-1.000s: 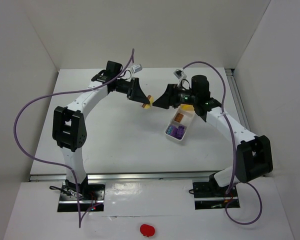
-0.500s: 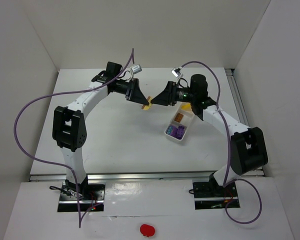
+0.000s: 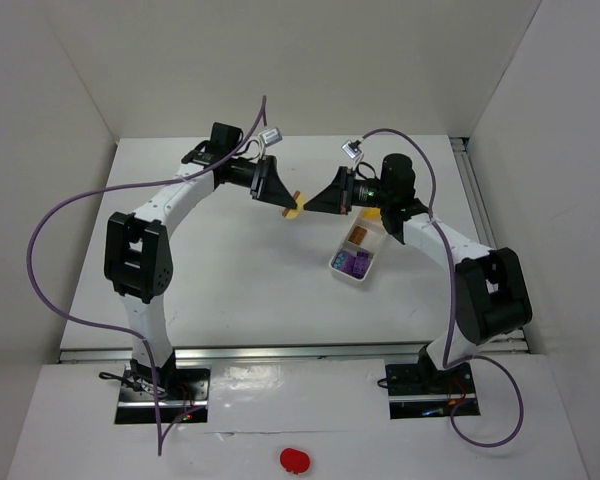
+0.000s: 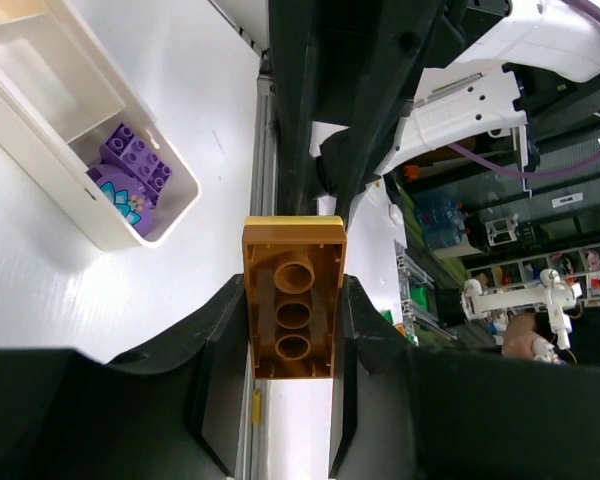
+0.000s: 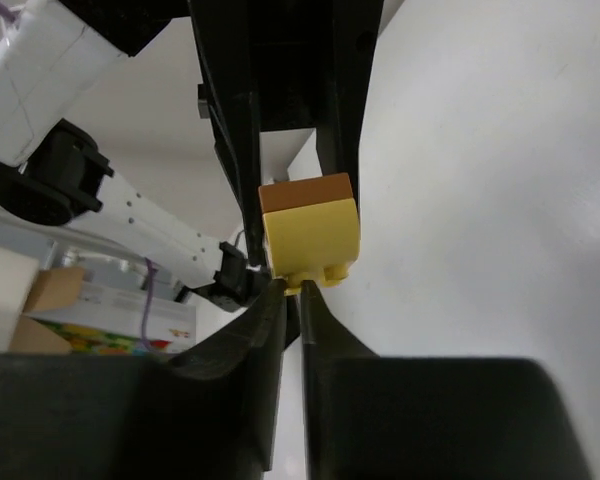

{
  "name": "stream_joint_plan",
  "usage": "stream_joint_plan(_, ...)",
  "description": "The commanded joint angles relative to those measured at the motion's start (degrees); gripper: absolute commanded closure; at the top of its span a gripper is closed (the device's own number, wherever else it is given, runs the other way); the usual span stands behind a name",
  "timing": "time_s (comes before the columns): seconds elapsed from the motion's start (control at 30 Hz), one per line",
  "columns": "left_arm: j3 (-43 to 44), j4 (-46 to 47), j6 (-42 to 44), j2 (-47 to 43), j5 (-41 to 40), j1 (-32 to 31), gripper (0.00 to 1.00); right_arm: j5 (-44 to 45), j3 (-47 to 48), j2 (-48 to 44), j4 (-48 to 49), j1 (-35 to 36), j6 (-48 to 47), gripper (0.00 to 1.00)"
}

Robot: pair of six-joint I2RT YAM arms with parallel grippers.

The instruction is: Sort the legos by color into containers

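The right gripper [image 5: 293, 292] has been brought leftward, its fingers nearly closed at a yellow plastic brick [image 5: 311, 238]; whether it is gripped cannot be told. A shallow white plastic tray [image 4: 70, 190] is set toward the right edge. Over the far half, an orange studded brick [image 4: 292, 260] is clamped by the left gripper [image 4: 292, 330].

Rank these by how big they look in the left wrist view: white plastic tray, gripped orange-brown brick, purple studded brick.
1. white plastic tray, though partly cut off by the frame.
2. orange-brown brick, likely enlarged by sitting nearest the camera.
3. purple studded brick, inside the tray.
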Motion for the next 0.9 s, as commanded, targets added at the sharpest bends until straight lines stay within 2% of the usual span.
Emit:
stream_joint_plan(0.0,0.68,2.07,0.97,-2.65,1.44,-0.16,0.67,1.73,-0.06,-1.99,-1.71,0.10,-2.53,0.89)
stream_joint_plan(0.07,0.68,2.07,0.44,-2.65,1.44,-0.16,0.50,2.45,-0.06,-2.69,-4.08,0.10,-4.29,0.90)
stream_joint_plan(0.17,0.68,2.07,0.44,-2.65,1.44,-0.16,0.45,3.06,0.47,-3.23,-4.62,0.10,-4.91,0.90)
stream_joint_plan(0.2,0.68,2.07,0.44,-2.13,1.44,-0.16,0.50,3.06,0.47,-3.23,-4.62,-0.42,-4.91,0.90)
stream_joint_plan(0.23,0.68,2.07,0.44,-2.12,2.22,-0.16,0.62,3.06,0.47,-3.23,-4.62,-0.42,-4.91,0.90)
stream_joint_plan(0.3,0.68,2.07,0.44,-2.12,2.23,-0.16,0.99,3.06,0.47,-3.23,-4.62,-0.42,-4.91,0.88)
stream_joint_plan(0.5,0.68,2.07,0.44,-2.12,2.23,-0.16,1.00,3.06,1.00,-2.70,-4.62,-0.42,-4.91,0.82)
stream_joint_plan(0.57,0.68,2.07,0.97,-2.12,2.23,-0.16,1.00,3.06,1.00,-2.70,-4.62,-0.42,-4.91,0.65)
stream_joint_plan(0.6,0.68,2.07,0.97,-2.12,2.23,-0.16,1.00,3.06,1.52,-3.22,-4.62,-0.42,-5.61,0.50)
stream_joint_plan(0.67,0.68,2.07,0.97,-2.12,2.23,-0.16,1.00,3.06,1.53,-3.23,-4.71,-0.42,-5.62,0.29)
stream_joint_plan(0.77,0.68,2.07,0.97,-1.60,2.84,-0.16,1.00,2.53,1.53,-3.23,-4.18,-0.42,-5.62,0.22)
stream_joint_plan(0.87,0.68,2.07,0.97,-1.59,2.85,-0.16,1.00,1.92,1.53,-2.71,-2.87,-0.42,-5.62,0.22)
